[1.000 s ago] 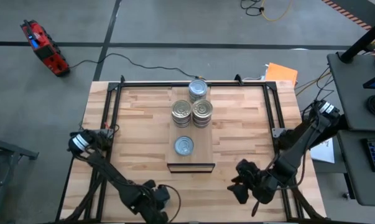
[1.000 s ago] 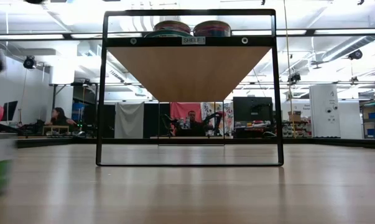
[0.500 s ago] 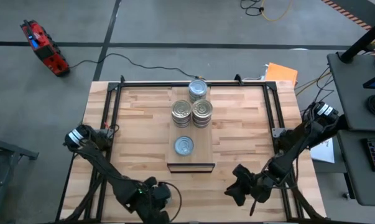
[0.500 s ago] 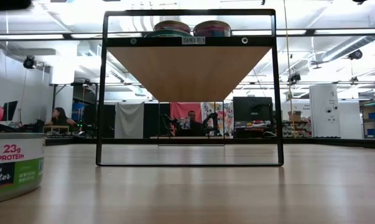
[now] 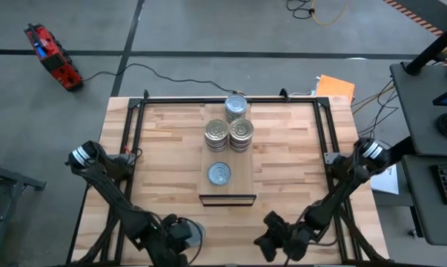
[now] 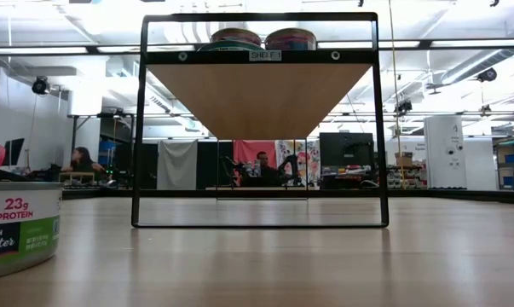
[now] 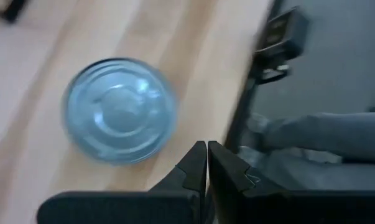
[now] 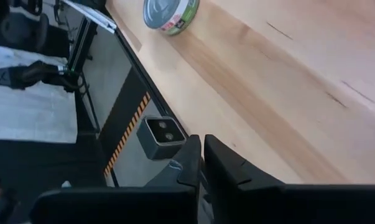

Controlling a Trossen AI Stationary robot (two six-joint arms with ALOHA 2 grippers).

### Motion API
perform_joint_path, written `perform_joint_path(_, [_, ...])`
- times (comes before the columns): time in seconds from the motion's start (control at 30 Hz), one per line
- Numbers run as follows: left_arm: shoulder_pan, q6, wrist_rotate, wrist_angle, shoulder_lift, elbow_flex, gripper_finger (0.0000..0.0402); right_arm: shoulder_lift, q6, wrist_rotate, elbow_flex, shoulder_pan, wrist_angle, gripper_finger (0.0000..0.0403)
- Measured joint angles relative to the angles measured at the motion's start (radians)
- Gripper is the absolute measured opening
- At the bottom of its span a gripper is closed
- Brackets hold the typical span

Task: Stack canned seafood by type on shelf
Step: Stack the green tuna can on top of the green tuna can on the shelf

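Landmark for all positions: the shelf (image 5: 227, 167), a pale plank platform on a dark frame, mid-table.

Left claw (image 7: 206, 163): near the table's front edge, left of the shelf's front end. My two dark fingers are pressed together and hold nothing. Just beside them sits a loose tin (image 7: 119, 109), on bare wood in front of and to the left of the shelf. Short round metal can, pale blue-grey lid with concentric pressed rings, smooth and slightly glossy. From table height, its side shows a white and green paper label.

On the shelf: one blue-grey tin (image 5: 219, 173) alone toward the front end; behind it two ringed silver-gold tops (image 5: 216, 133) side by side, apparently stacks; another tin (image 5: 236, 106) at the far end.

Right claw (image 8: 201, 163): at the front table edge, to the right of the shelf's front end, fingers closed together, empty. Moving.

Step in hand, as I judge it: fetching the loose blue-grey tin. Next move calls for opening my right fingers wide enough to span the lid, dropping over the rim, closing on the smooth wall, then setting it onto the matching blue-grey tin. Slick metal; grip square.

Table (image 5: 164, 156): butcher-block strips, matte grain.
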Motion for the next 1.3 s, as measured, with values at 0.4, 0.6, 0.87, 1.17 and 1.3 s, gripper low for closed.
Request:
perform_joint_path(0.4, [-0.008, -0.017, 0.043, 0.351, -0.134, -0.335, 0.0, 0.197, 0.097, 0.014, 0.186, -0.02, 0.001, 0.0013])
perform_joint_path(0.6, [-0.007, -0.013, 0.042, 0.344, -0.122, -0.372, 0.0, 0.269, 0.179, 0.021, 0.223, -0.027, -0.002, 0.0013])
perform_joint_path(0.87, [-0.005, -0.004, -0.01, 0.334, -0.121, -0.422, 0.0, 0.316, 0.206, 0.063, 0.252, -0.054, 0.001, 0.0013])
perform_joint_path(1.17, [-0.001, 0.039, -0.043, 0.475, -0.121, -0.493, 0.0, 0.317, 0.185, 0.063, 0.251, -0.093, -0.009, 0.0013])
perform_joint_path(1.3, [-0.001, 0.039, -0.07, 0.58, -0.121, -0.532, 0.0, 0.325, 0.195, 0.065, 0.251, -0.096, -0.006, 0.0013])
